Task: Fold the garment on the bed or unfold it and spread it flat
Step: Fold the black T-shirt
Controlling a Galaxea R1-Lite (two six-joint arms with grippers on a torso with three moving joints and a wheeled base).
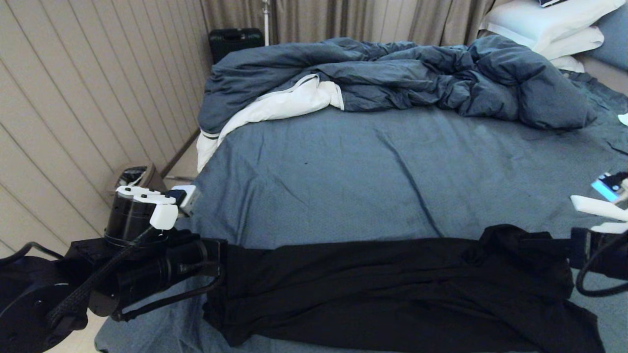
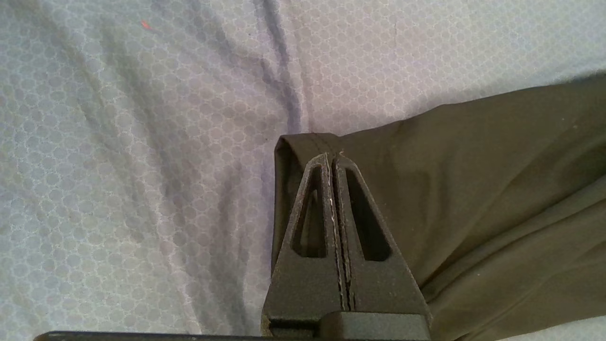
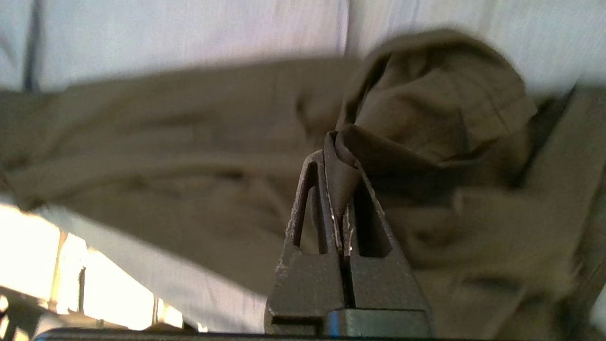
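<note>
The garment [image 1: 392, 284] is a black shirt pulled into a long, creased band along the near edge of the bed [image 1: 368, 171]. No print or lettering shows. At its left end my left gripper [image 1: 222, 255] is shut, and the folded hem corner [image 2: 307, 142] wraps around its tips [image 2: 332, 156]. My right gripper [image 1: 571, 245] is at the band's right end. It is shut with a bunched fold of the black cloth [image 3: 426, 109] pinched between its fingers [image 3: 337, 163]. The cloth near that end is raised into a small hump [image 1: 510, 240].
A rumpled dark-blue duvet [image 1: 417, 78] with white lining lies across the far half of the bed. White pillows [image 1: 549, 22] are at the back right. A panelled wall, a bin [image 1: 137, 176] and a black case [image 1: 234, 41] stand left of the bed. Bare sheet lies between shirt and duvet.
</note>
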